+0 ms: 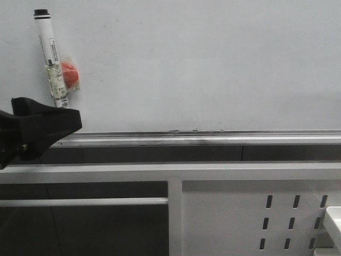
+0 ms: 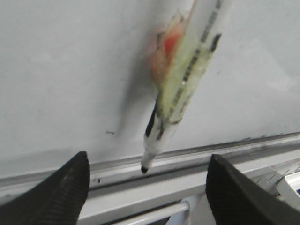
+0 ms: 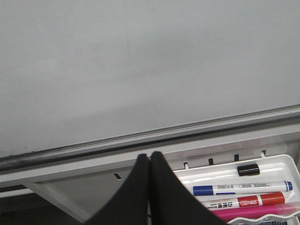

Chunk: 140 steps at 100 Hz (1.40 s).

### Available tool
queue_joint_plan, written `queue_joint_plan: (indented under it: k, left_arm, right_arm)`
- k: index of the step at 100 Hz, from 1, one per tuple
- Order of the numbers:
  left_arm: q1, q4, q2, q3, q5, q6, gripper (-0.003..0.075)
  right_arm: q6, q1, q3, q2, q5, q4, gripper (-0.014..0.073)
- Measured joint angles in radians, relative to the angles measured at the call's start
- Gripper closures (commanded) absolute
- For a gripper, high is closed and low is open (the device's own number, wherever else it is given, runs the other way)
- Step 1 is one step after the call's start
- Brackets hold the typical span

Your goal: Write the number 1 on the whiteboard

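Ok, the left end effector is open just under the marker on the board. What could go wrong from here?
1. The marker hangs tilted, so the left end effector may close off-axis and twist it.
2. Its bare tip sits close to the tray rail. A nudge could leave stray marks there or on the whiteboard.
3. It appears taped to a red holder. Pulling it free might jerk it out of the grip.

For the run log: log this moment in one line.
left gripper: open, below marker | right gripper: shut, empty | whiteboard: no number 1
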Motion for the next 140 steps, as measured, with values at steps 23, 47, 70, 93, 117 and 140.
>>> queue_joint_plan:
  k: [23, 47, 70, 93, 117, 140]
  left_arm:
    - [0.000, 0.006, 0.000, -0.039, -0.002, 0.000, 0.0247]
    - [-0.005, 0.014, 0.000, -0.053, 0.004, -0.002, 0.0390]
    - [-0.005, 0.027, 0.003, -0.062, 0.001, -0.002, 0.0740]
    - [-0.005, 0.167, 0.003, -0.062, 0.001, -0.002, 0.0740]
    - [-0.005, 0.384, 0.003, -0.062, 0.001, -0.002, 0.0740]
    - [-0.005, 0.623, -0.072, -0.107, 0.222, -0.002, 0.0740]
  right_arm:
    - [0.000, 0.000, 0.002, 0.000, 0.002, 0.000, 0.0652]
    - [0.000, 0.000, 0.002, 0.000, 0.002, 0.000, 0.0652]
    - [0.000, 0.001, 0.004, 0.000, 0.002, 0.000, 0.0652]
    - [-0.117, 0.126, 0.004, 0.000, 0.034, 0.034, 0.0652]
    - [-0.448, 0.362, -0.055, 0.024, 0.129, 0.153, 0.0611]
    - [-0.533, 0.513, -0.142, 0.209, 0.182, 0.162, 0.0161]
